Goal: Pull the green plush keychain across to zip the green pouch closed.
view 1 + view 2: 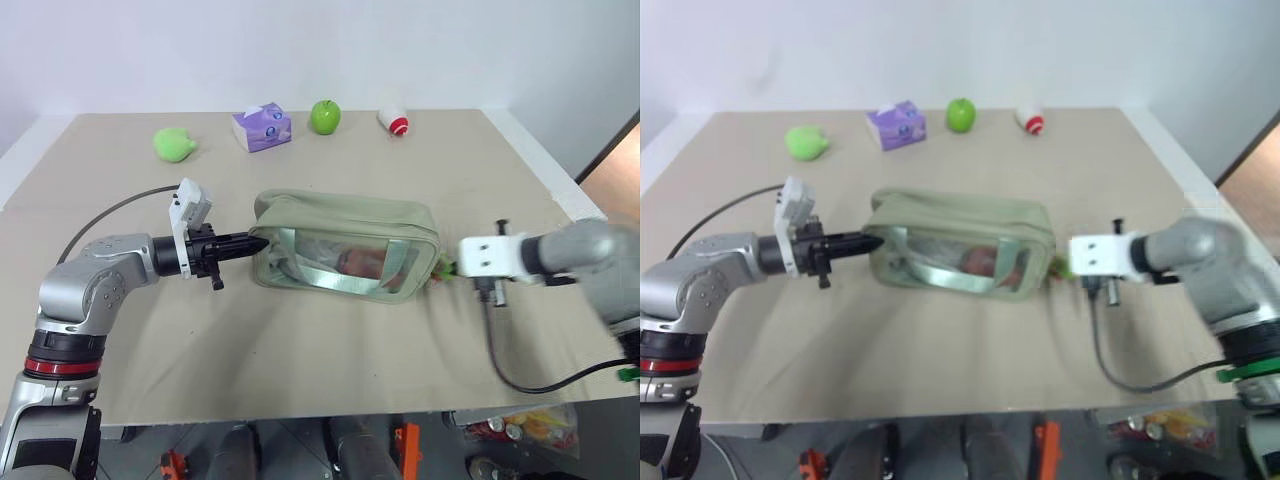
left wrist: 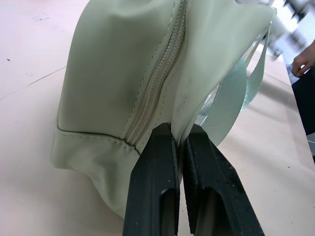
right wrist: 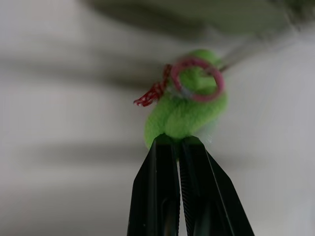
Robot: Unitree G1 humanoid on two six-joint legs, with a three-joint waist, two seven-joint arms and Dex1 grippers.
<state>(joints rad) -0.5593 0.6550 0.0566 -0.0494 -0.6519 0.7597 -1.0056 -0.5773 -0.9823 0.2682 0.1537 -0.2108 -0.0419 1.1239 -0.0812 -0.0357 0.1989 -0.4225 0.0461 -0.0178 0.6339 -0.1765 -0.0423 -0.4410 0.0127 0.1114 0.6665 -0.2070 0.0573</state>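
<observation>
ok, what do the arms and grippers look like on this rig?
Both arms are silver-grey metal with rounded joint housings. The left arm has a red band low on it. Each wrist carries a white camera block with a black cable trailing off. The left gripper and right gripper each have two black tapered fingers.

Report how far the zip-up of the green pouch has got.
Done: the left claw pinches the green pouch at its end seam, and the zipper there reads closed. In hand: the right claw grips the green plush keychain at the pouch's far end. Left: confirming the full zip, which cannot be seen, then letting go.
</observation>
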